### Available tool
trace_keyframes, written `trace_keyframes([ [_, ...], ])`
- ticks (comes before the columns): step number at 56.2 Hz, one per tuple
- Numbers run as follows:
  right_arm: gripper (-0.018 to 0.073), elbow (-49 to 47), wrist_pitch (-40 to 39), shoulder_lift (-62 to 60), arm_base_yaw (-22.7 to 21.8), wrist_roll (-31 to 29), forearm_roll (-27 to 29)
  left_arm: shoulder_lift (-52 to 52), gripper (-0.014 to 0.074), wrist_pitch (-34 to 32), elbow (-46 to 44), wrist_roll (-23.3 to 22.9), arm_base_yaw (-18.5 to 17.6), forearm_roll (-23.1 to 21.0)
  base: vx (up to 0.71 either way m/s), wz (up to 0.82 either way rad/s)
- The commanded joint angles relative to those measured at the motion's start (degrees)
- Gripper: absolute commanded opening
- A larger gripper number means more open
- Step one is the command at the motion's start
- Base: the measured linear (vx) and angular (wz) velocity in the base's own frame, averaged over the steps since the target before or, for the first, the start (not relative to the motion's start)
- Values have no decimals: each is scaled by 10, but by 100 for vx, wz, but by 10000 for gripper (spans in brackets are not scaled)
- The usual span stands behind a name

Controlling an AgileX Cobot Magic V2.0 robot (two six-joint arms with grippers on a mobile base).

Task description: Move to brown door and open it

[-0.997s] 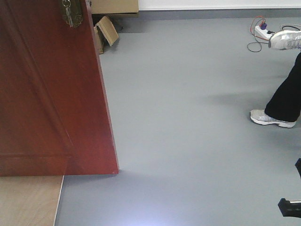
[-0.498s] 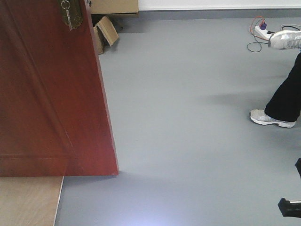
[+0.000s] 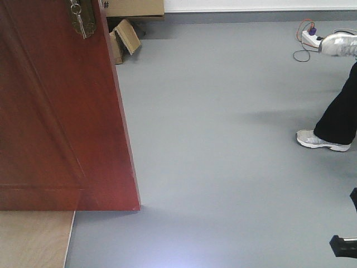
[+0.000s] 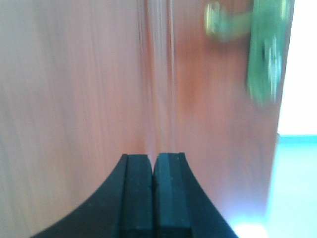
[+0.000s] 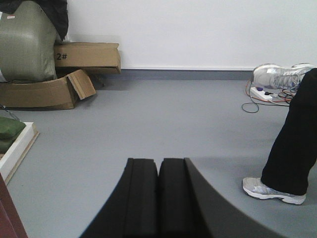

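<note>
You have one brown door (image 3: 56,111) with one brass latch (image 3: 82,17), two closed grippers, left (image 4: 153,193) and right (image 5: 158,198), two grey sneakers (image 3: 322,140), one power strip (image 3: 311,38), and two cardboard boxes (image 5: 89,57).

I log the brown door (image 3: 56,111) as glossy reddish-brown, its latch (image 3: 82,17) brass-toned. Floor (image 3: 223,139) flat grey. Both grippers, left gripper (image 4: 153,193) and right gripper (image 5: 158,198), black. Ahead of the right fingers: tan cardboard boxes (image 5: 86,57), white wall (image 5: 198,29), black trouser leg (image 5: 292,148), silver-grey shoe (image 5: 272,191).
</note>
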Motion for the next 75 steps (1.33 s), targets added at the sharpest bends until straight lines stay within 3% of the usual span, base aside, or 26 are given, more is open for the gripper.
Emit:
trace_keyframes([
  [1,0,2,-47,-7,-1,-3,-4,-35,-3,-49,18,-48,-4,24,0,0],
  [7,0,2,-47,-7,-1,-3,-4,-96,-3,-43,49,-92,-9,55,0,0],
  [9,0,2,-47,-7,-1,-3,-4,-118,-3,-8,48,-106,-11,60,0,0],
  [14,0,2,-47,-7,-1,-3,-4,-169,-3,40,48,-102,-14,59,0,0],
  [28,0,2,-47,-7,-1,-3,-4,-158,-3,99,48,-82,-17,59,0,0],
  [75,0,2,-47,-7,-1,-3,-4,-158,-3,108,48,-82,-17,59,0,0],
])
